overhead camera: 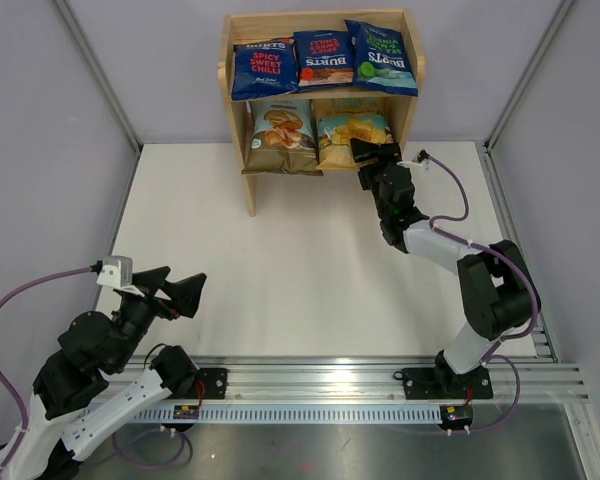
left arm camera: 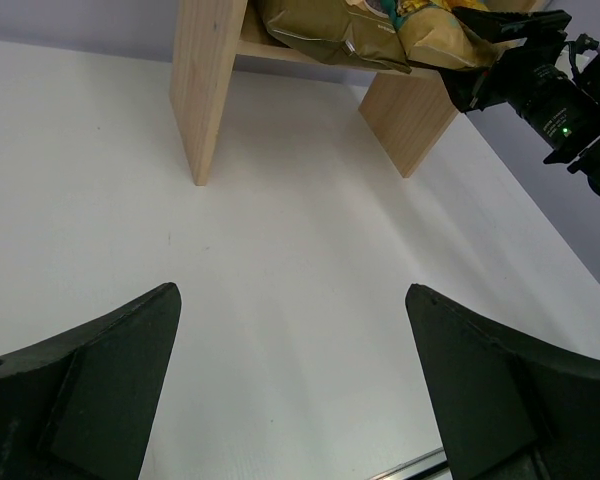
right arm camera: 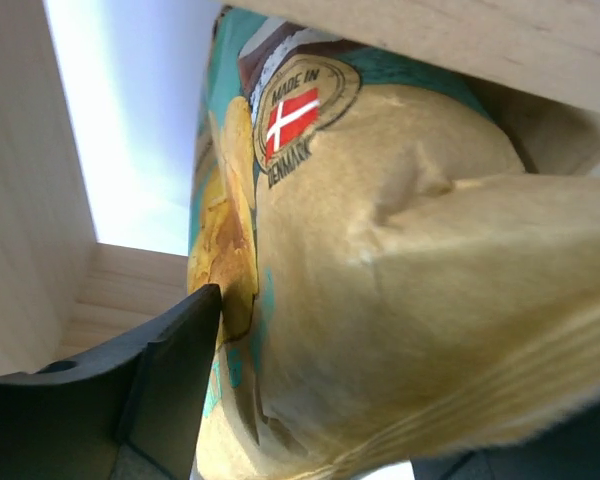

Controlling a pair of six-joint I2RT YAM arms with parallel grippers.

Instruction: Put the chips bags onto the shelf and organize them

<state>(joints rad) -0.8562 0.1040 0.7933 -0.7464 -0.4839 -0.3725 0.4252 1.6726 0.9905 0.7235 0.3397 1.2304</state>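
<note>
The wooden shelf (overhead camera: 250,190) stands at the table's far side. Three dark blue Burts bags sit on its upper tier: two red-lettered (overhead camera: 263,68) (overhead camera: 324,57) and one green-marked (overhead camera: 382,57). The Cassava bag (overhead camera: 282,135) and the yellow/teal bag (overhead camera: 348,130) lie on the lower tier. My right gripper (overhead camera: 375,152) is at the yellow/teal bag's near right corner. In the right wrist view its jaws (right arm camera: 315,380) stand wide with that bag (right arm camera: 400,250) between them, the left finger touching it. My left gripper (overhead camera: 185,293) is open and empty near the front left (left arm camera: 292,290).
White tabletop (overhead camera: 280,260) lies between the arms and the shelf. Grey walls with metal posts close in both sides. An aluminium rail (overhead camera: 310,385) runs along the near edge. The shelf's side panel (left arm camera: 205,90) and my right gripper (left arm camera: 500,30) show in the left wrist view.
</note>
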